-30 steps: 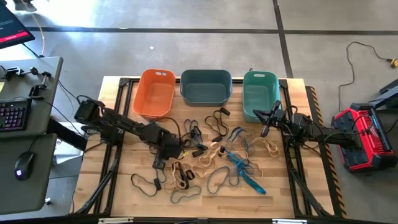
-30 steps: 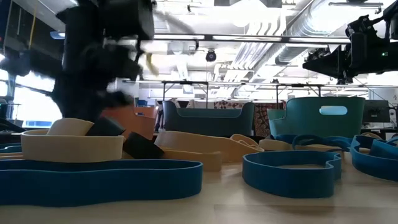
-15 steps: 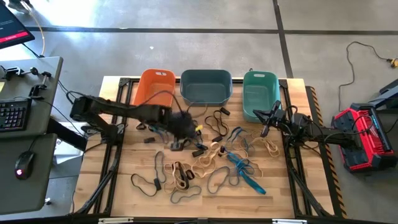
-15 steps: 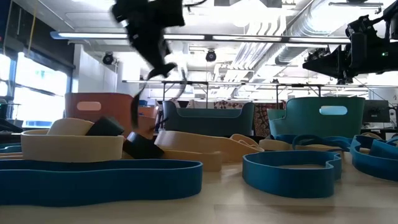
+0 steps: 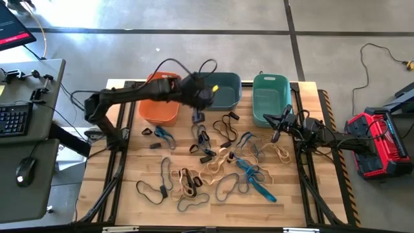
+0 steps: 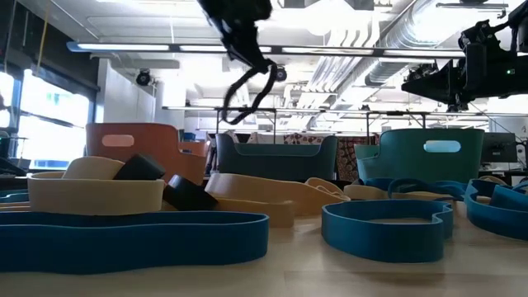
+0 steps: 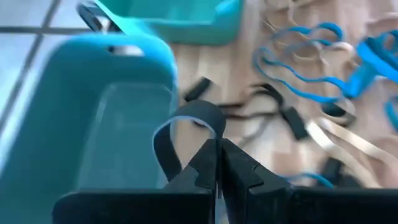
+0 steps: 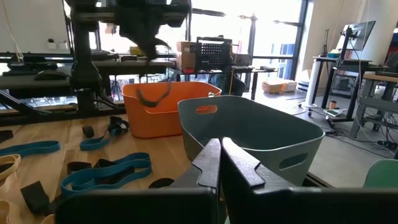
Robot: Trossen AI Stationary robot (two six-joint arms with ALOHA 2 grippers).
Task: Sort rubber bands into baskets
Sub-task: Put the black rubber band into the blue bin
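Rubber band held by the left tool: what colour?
Black rubber band, pinched in the left tool; clearest in the left wrist view.

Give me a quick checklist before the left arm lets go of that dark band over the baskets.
1. Thin dark rubber band pinched in left hand: ok.
2. Band hanging clear of the table: ok.
3. Left hand over the slate blue-grey plastic basket: cannot tell, it sits near the front rim.
4. Basket interior free: ok.
5. Right hand parked by the teal green plastic basket, out of the way: ok.

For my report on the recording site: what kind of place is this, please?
Probably a robotics lab or workshop: bare ceiling ducts overhead, a desk with a black keyboard beside the wooden slatted table, and more work desks behind.
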